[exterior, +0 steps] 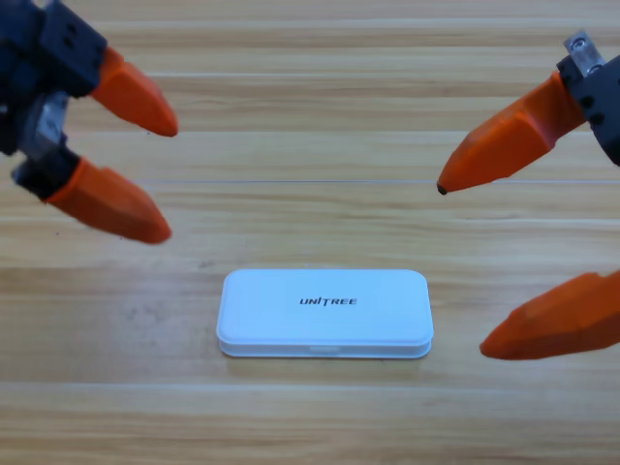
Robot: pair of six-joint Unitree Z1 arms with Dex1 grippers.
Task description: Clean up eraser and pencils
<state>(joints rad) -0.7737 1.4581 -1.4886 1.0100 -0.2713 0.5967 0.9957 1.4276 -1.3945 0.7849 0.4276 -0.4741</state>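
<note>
From the high view, the white UNITREE case lies shut and flat on the wooden table, its long axis running left to right, near the middle of the scene and toward the near edge. The left gripper hangs at the far left with its two orange jaws spread apart and nothing between them; the right gripper hangs at the right edge, jaws likewise spread wide and empty, its body cut off by the frame. The case sits between the two, nearer than both and apart from both, with the right gripper's lower jaw the closest to it. Neither the eraser nor the pencils can be seen anywhere on the table; with the lid down, they are judged to be inside, though the closed case hides its contents.
</note>
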